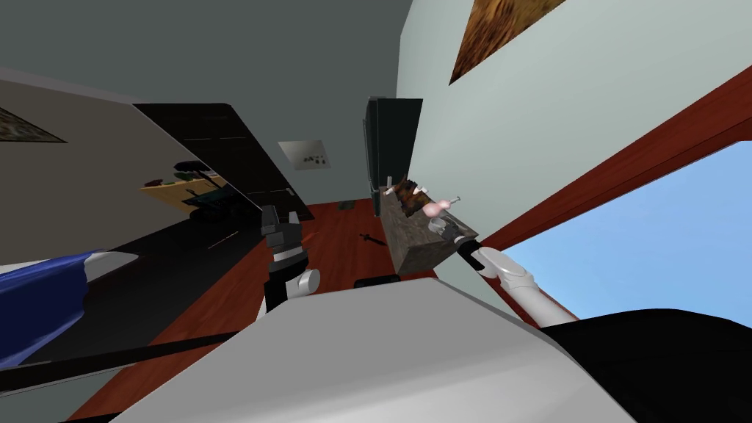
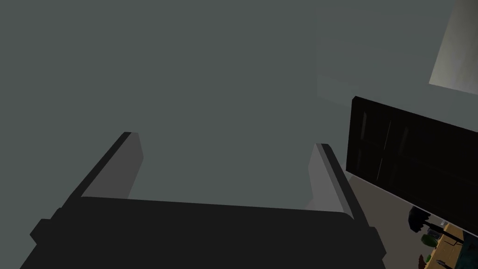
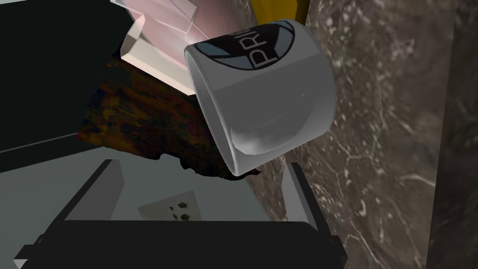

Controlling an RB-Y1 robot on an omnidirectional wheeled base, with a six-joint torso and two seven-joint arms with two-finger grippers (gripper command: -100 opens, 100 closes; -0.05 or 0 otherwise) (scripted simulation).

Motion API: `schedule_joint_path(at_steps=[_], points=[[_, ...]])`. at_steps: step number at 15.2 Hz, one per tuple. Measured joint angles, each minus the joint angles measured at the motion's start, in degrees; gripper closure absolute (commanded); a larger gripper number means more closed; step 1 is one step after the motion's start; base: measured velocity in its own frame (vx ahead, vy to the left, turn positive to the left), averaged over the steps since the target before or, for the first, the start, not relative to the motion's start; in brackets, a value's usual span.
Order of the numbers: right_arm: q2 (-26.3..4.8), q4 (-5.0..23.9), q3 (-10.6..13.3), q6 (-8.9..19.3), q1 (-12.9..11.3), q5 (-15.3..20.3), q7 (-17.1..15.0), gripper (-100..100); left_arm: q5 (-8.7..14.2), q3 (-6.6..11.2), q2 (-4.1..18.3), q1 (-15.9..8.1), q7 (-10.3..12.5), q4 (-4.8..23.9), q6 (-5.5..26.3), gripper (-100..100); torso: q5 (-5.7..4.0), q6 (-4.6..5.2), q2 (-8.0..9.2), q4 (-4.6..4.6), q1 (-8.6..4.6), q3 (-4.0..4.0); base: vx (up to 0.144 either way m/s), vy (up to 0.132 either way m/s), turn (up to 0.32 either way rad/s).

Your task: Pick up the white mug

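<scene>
Head view: rolled, looks down and forward, well back from the stone block (image 1: 415, 239).
Left wrist view: faces a flat grey surface (image 2: 210, 70).
Right wrist view: very near the mug (image 3: 266, 93), the block behind it.
Shared: the stone block, in head and right wrist views.

The right arm (image 1: 518, 283) stretches forward with the right gripper (image 3: 203, 189) spread wide; the left gripper (image 1: 281, 217) stands upright (fingers likewise apart).
</scene>
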Motion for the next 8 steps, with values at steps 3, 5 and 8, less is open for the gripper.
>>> schedule_joint_path(at_steps=[3,5,8], points=[[0.52,1.86,0.44,0.12,0.09,1.49,1.80,-100,0.00,0.00,0.00,0.00,0.00,0.00,0.00,0,-0.01,0.00,0.01,0.00,-0.05,0.00,0.012,-0.007,0.012],[0.51,1.85,0.43,0.13,0.09,1.48,1.83,100,0.00,0.00,0.00,0.00,0.00,0.00,0.00,0,0.00,0.00,0.05,0.01,-0.02,0.03,0.000,0.000,0.000],[0.56,1.85,0.50,0.07,0.13,1.47,1.82,100,0.00,0.00,0.00,0.00,0.00,0.00,0.00,0,0.04,0.00,0.05,0.04,-0.04,0.04,0.000,0.000,0.000]])
